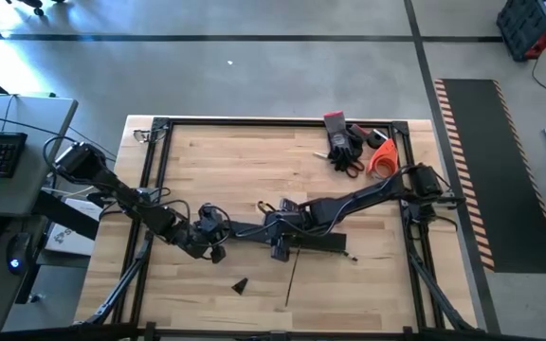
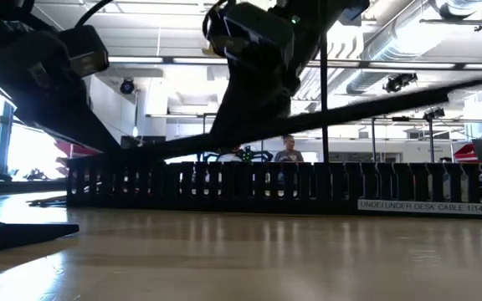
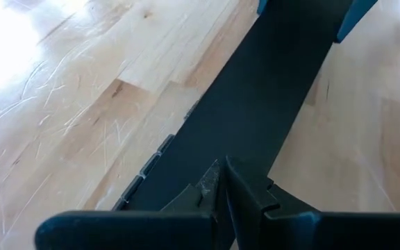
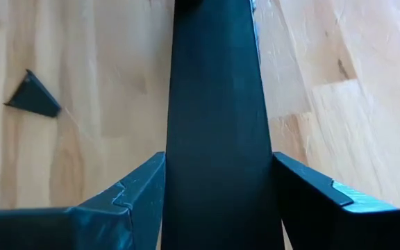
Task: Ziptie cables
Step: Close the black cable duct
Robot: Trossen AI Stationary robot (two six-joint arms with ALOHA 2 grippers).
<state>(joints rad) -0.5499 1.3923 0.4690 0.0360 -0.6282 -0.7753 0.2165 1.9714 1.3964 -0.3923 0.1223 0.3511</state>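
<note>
A long black comb-toothed rail (image 2: 266, 188) lies on the wooden table (image 1: 216, 170). Above it a flat black strip (image 2: 375, 104) slants, one end down by the rail and the other raised. My right gripper (image 4: 219, 156) is over the table's middle, part open around this strip. My left gripper (image 3: 224, 177) is shut, its tips over the strip's top face (image 3: 255, 104) near the low end, with rail teeth (image 3: 144, 177) showing beside it. Cables loop along my arms. My right gripper pinches the strip's two long edges (image 4: 176, 146) between its two fingers (image 4: 137, 187), which lie across the strip and slant down from the table's right. The strip is tilted, its far part lifted clear of the rail. My left gripper's shut fingertips lie close over the strip; whether they touch it I cannot tell.
A small black triangular piece (image 1: 240, 285) and a thin dark strand (image 1: 292, 279) lie near the front edge. Black gloves, red-handled scissors (image 1: 347, 163) and an orange tool (image 1: 384, 157) sit at the back right. A black frame (image 1: 282, 121) borders the table.
</note>
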